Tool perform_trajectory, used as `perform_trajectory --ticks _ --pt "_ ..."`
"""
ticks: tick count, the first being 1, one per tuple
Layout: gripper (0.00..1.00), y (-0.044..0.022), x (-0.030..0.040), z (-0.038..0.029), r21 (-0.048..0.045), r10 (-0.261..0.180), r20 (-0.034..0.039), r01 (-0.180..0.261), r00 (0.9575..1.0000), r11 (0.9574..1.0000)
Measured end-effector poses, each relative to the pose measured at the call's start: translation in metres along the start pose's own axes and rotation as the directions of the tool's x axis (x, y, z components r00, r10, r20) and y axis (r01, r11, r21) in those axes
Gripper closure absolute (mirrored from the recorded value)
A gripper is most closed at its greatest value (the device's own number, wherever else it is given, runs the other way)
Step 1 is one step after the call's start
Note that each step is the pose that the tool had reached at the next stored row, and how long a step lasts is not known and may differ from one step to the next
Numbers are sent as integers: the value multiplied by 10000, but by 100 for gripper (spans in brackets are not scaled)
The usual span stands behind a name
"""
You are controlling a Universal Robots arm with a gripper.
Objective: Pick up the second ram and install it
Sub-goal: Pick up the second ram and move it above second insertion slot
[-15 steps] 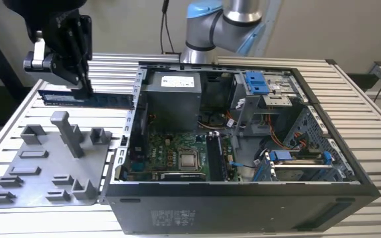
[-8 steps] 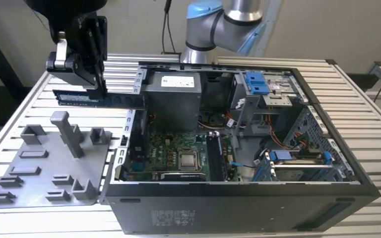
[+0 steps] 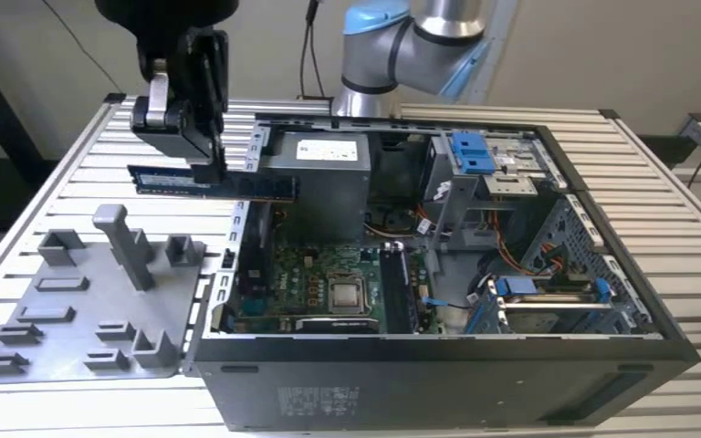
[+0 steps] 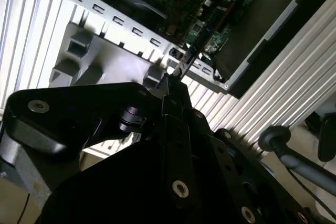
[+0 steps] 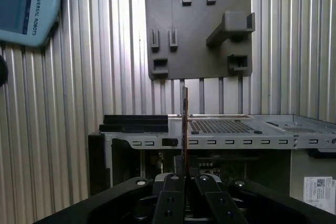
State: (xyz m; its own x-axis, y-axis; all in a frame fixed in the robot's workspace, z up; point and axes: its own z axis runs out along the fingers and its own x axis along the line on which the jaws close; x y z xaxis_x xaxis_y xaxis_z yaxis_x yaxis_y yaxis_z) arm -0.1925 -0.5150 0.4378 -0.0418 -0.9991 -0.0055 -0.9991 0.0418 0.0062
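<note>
The gripper (image 3: 204,164) is shut tight on the second ram (image 3: 266,187) and holds it up in the air. The stick is level and stands on its long edge. It hangs over the side of the open computer case (image 3: 448,370) on the exterior view's left, higher than the green board (image 3: 314,287) inside. The grey tray (image 3: 70,315) sits on the ribbed table (image 3: 58,182) just beside the case, lower than the stick. In the first wrist view the stick looks like one thin line, poking out from between the two black fingers (image 5: 169,192), with the case wall and the tray beyond it.
</note>
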Motion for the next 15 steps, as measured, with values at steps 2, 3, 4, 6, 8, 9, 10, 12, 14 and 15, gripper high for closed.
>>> perform_trajectory --ticks 2,3,4,6,8,9,10,12,14,15 --pt "87 -59 -2 0 -8 0 -1 0 10000 10000" --pt "87 -88 -4 -1 -10 0 0 0 10000 10000" --pt "87 -116 -5 -1 -14 -1 -1 1 10000 10000" --pt "87 -172 -7 -1 -21 0 -1 0 10000 10000" --pt "87 -229 -10 -1 -27 0 -1 0 10000 10000" --pt "87 -256 -11 -1 -29 1 0 -1 10000 10000" --pt "87 -287 -12 -2 -34 0 -1 0 10000 10000" --pt "87 -342 -14 -2 -39 0 -1 0 10000 10000" --pt "87 -397 -17 -2 -46 1 -2 -1 10000 10000" --pt "87 -429 -18 -3 -50 1 -2 -1 10000 10000"
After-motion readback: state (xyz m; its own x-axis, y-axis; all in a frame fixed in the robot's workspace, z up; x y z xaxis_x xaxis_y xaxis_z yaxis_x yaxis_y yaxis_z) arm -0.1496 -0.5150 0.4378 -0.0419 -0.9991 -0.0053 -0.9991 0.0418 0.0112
